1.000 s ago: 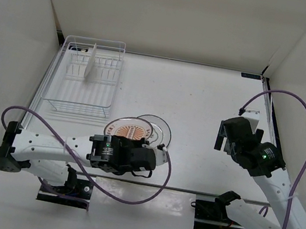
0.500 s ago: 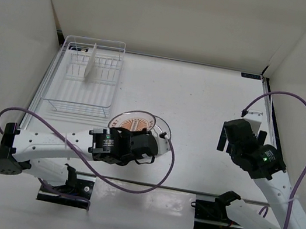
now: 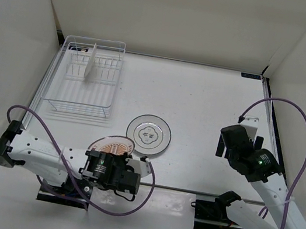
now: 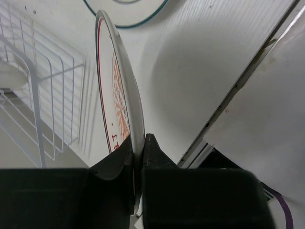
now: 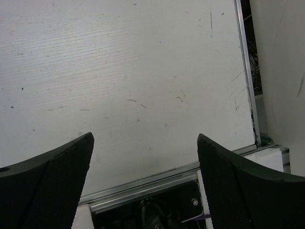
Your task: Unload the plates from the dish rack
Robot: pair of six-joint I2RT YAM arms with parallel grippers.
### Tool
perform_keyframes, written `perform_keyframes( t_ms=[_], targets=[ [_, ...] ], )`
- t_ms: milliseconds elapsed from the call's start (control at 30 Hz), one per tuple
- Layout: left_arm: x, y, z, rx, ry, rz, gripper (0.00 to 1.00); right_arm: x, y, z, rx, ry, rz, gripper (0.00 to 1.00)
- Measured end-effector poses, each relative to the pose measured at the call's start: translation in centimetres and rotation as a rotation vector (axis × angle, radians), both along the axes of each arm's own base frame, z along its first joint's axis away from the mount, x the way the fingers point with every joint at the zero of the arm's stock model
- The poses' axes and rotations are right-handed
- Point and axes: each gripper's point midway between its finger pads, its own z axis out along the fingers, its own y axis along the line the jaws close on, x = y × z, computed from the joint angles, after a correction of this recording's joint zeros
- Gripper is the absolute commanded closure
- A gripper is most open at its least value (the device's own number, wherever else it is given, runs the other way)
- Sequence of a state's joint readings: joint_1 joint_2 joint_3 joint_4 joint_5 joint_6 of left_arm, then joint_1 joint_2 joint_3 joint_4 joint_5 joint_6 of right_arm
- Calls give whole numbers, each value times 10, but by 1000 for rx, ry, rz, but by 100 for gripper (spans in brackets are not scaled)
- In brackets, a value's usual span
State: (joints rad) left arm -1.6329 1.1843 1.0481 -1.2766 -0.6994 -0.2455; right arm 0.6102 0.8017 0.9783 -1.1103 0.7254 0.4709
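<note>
A: Status? Biggest first.
B: table (image 3: 215,96) is white. dish rack (image 3: 77,105) sits in the far-left corner. One edge-on plate (image 3: 91,63) stands between the tines in the rack's back half.
A: Other plates?
B: grey-white plate (image 3: 149,133) lies flat on the table, just off the rack's near right corner, nothing touching it. orange-patterned plate (image 3: 111,144) is close to the table's near edge, tilted, to the left of the grey one and apart from it.
A: Who has it?
B: left gripper (image 4: 138,143). Jaws pinched narrow on the rim. Wrist view shows the plate on edge, running straight out from between the fingers, patterned face toward the rack wires. The grip is on the rim nearest the arm bases.
A: Right side?
B: right gripper (image 5: 144,138) is spread wide with nothing between the fingers, hanging over bare table by the right edge, well apart from every plate.
</note>
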Motion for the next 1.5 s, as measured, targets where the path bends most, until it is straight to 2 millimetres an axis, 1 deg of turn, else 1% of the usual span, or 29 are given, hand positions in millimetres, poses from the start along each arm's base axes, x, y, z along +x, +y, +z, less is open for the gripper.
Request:
perform_keyframes(
  t_ms=[67, 167, 267, 300, 400, 467, 500, 600, 633, 700, 800, 933, 967, 1033, 1133, 1167, 1200, 1267, 1333, 1500],
  targets=[
    [0, 12, -14, 32, -14, 32, 100, -2, 0, -5, -1, 14, 1, 10],
    [2, 33, -36, 89, -37, 84, 98, -2, 1, -6, 12, 14, -1, 10],
    [5, 47, -50, 131, -63, 125, 97, -3, 2, -6, 21, 10, -3, 10],
    [6, 49, -53, 140, -73, 140, 97, -3, 2, -5, 24, 9, -3, 10],
    [7, 52, -63, 149, -93, 175, 88, -4, 2, -5, 33, 4, -5, 10],
    [7, 54, -71, 157, -99, 191, 87, -4, 3, -4, 40, 2, -5, 10],
    [7, 54, -74, 161, -103, 199, 82, -5, 2, -5, 44, 2, -7, 10],
    [8, 53, -81, 158, -108, 231, 81, -8, 2, -4, 56, -1, -12, 10],
    [8, 53, -83, 157, -107, 244, 78, -9, 1, -4, 61, -4, -12, 10],
    [9, 54, -88, 164, -106, 266, 73, -12, 0, -4, 63, -6, -13, 10],
    [10, 56, -93, 172, -108, 300, 61, -15, -2, -4, 61, -2, -14, 10],
    [11, 61, -100, 194, -117, 346, 59, -16, -3, -5, 59, 1, -16, 10],
    [12, 63, -102, 204, -119, 357, 51, -16, -3, -5, 59, 1, -16, 10],
    [12, 66, -105, 228, -126, 373, 45, -16, -3, -5, 58, 1, -16, 10],
    [13, 68, -107, 250, -135, 395, 33, -16, -4, -5, 56, 0, -18, 10],
    [13, 68, -107, 252, -137, 398, 24, -16, -4, -4, 55, -1, -18, 10],
    [13, 68, -107, 253, -138, 399, 20, -16, -4, -4, 54, -2, -19, 10],
    [13, 67, -105, 244, -140, 407, 19, -16, -5, -4, 54, -5, -21, 10],
    [13, 65, -104, 235, -141, 410, 15, -16, -6, -4, 52, -6, -22, 10],
    [14, 64, -103, 215, -136, 426, 10, -17, -6, -5, 50, -3, -22, 10]
  ],
)
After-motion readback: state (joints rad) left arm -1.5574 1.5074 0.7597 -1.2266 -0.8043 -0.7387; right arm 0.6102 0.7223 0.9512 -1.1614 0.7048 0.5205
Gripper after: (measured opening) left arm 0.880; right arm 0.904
